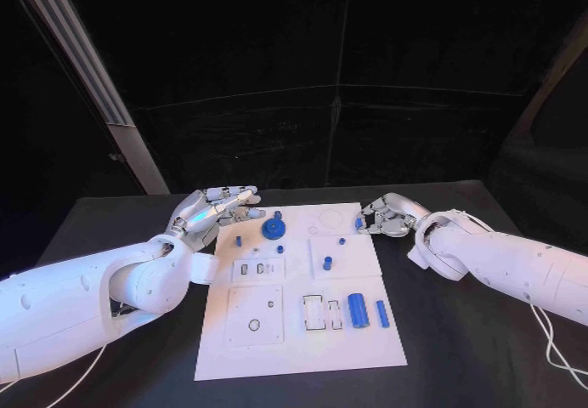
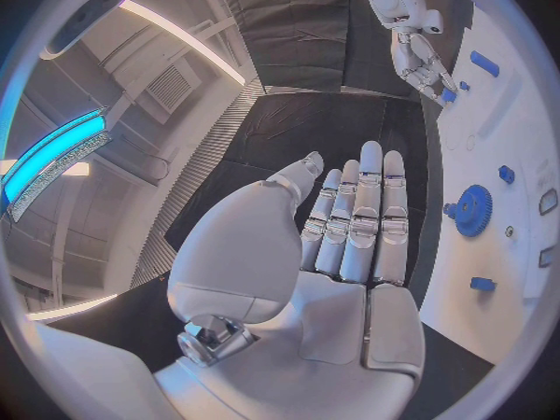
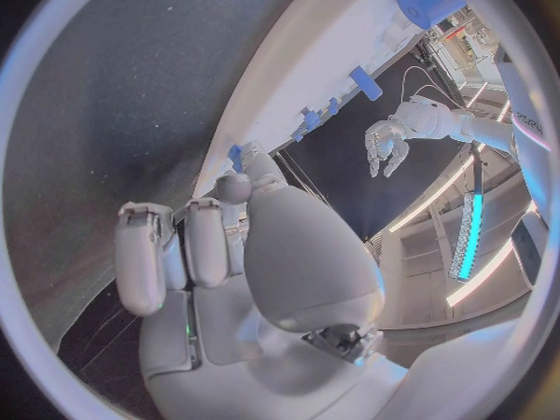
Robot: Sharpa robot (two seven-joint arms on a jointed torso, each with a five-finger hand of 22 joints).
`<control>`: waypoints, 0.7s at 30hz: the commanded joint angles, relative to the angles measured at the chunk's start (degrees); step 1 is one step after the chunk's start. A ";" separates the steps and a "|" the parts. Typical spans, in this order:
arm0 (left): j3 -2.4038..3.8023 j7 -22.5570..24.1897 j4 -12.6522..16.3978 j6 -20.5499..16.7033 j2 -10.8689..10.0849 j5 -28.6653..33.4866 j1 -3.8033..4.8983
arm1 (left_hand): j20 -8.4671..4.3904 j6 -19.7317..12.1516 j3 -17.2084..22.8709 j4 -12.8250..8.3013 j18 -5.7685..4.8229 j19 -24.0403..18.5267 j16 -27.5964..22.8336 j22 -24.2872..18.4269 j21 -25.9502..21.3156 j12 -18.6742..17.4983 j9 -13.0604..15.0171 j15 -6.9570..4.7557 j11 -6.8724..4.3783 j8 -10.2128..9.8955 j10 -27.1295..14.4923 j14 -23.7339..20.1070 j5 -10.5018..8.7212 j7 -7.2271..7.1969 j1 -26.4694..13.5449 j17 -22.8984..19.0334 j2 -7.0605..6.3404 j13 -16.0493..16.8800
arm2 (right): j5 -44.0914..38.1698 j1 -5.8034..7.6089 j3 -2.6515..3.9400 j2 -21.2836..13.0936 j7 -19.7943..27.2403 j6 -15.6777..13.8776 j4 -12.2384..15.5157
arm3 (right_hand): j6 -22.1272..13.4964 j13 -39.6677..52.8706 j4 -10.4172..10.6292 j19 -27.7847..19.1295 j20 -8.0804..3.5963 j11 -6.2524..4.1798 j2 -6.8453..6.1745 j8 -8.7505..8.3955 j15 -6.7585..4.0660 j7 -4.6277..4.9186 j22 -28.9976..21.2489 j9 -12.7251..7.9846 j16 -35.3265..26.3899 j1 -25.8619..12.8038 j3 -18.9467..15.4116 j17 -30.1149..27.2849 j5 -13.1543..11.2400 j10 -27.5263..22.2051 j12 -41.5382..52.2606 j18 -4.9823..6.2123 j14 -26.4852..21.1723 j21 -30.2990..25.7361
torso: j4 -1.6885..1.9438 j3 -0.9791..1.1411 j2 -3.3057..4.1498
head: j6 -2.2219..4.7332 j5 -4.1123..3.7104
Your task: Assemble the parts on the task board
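- Left hand (image 1: pixel 218 206): hovers above the table just off the board's (image 1: pixel 282 353) far left corner, palm facing sideways, fingers (image 2: pixel 364 217) straight and side by side, nothing in it. Released; judged to be waiting out of the way while the other hand works.
- Peg (image 1: pixel 238 241): small blue piece standing on the board's left part, near the far edge, next to the left hand.
- Gear (image 1: pixel 274 228): blue toothed wheel with a stub on top, on the board's far left part, just beside the left fingertips; judged already seated on its post.
- Stud (image 1: pixel 279 250): small blue piece on the board, just nearer than the gear.
- Pin (image 1: pixel 327 263): short blue piece at the board's middle, on a raised square plate.
- Cylinder (image 1: pixel 358 310): large blue part lying flat on the board's near right part, beside empty outlined slots; judged still to be assembled.
- Bar (image 1: pixel 382 314): thin blue part lying just right of the cylinder, close to the board's right edge.
- Right hand (image 1: pixel 385 218): at the board's far right edge, fingers curled in, grasping a small blue part (image 1: pixel 360 223) at the fingertips, low over the board; judged to be picking it up or placing it.
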 commanded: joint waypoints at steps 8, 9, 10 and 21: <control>0.04 0.29 0.12 0.81 -0.06 -0.06 0.06 | 0.44 -0.43 0.40 -0.01 0.85 0.14 -0.24 -0.06 -0.20 -0.21 -0.02 0.18 0.43 -0.24 -0.18 -0.01 0.11 -0.14 -0.28 0.11 -0.65 -0.08 | -0.24 0.07 0.03 0.49 -0.36 0.40 -0.24 | 0.60 0.06 -0.03 1.20 -0.01 0.16 0.69 0.30 -0.45 -0.01 8.25 -0.01 0.42 -0.10 0.37 0.17 -0.53 0.51 0.38 -0.09 2.29 0.23 | 0.07 0.02 0.00 | -0.06 -0.15; 0.04 0.29 0.12 0.80 -0.07 -0.06 0.06 | 0.44 -0.43 0.40 -0.01 0.85 0.14 -0.24 -0.06 -0.20 -0.21 -0.02 0.18 0.43 -0.24 -0.18 -0.01 0.11 -0.14 -0.28 0.11 -0.65 -0.08 | -0.24 0.07 0.03 0.54 -0.36 0.40 -0.25 | 0.60 0.06 -0.03 1.20 -0.01 0.16 0.69 0.30 -0.45 -0.01 8.25 -0.01 0.42 -0.10 0.37 0.17 -0.53 0.51 0.38 -0.09 2.29 0.23 | 0.08 0.03 0.01 | -0.06 -0.14; 0.04 0.29 0.11 0.80 -0.08 -0.06 0.06 | 0.44 -0.43 0.40 -0.01 0.85 0.14 -0.24 -0.06 -0.20 -0.21 -0.02 0.18 0.43 -0.24 -0.18 -0.01 0.11 -0.14 -0.28 0.11 -0.65 -0.08 | -0.24 0.07 0.03 0.59 -0.35 0.39 -0.27 | 0.60 0.06 -0.03 1.20 -0.01 0.16 0.69 0.30 -0.45 -0.01 8.25 -0.01 0.42 -0.10 0.37 0.17 -0.53 0.51 0.38 -0.09 2.29 0.23 | 0.10 0.03 0.01 | -0.06 -0.13; 0.04 0.24 0.02 0.72 -0.02 -0.06 0.06 | 0.44 -0.48 0.47 -0.03 0.85 0.14 -0.27 -0.06 -0.20 -0.22 -0.03 0.18 0.44 -0.25 -0.21 0.00 0.10 -0.13 -0.34 0.12 -0.70 -0.09 | -0.25 0.07 0.03 0.91 -0.37 0.47 -0.44 | 0.79 0.19 -0.05 1.27 -0.01 0.17 0.93 0.27 -0.44 0.01 8.36 -0.03 0.50 -0.14 0.53 0.30 -0.87 0.60 0.54 -0.11 2.32 0.28 | -0.05 0.02 0.01 | -0.19 -0.15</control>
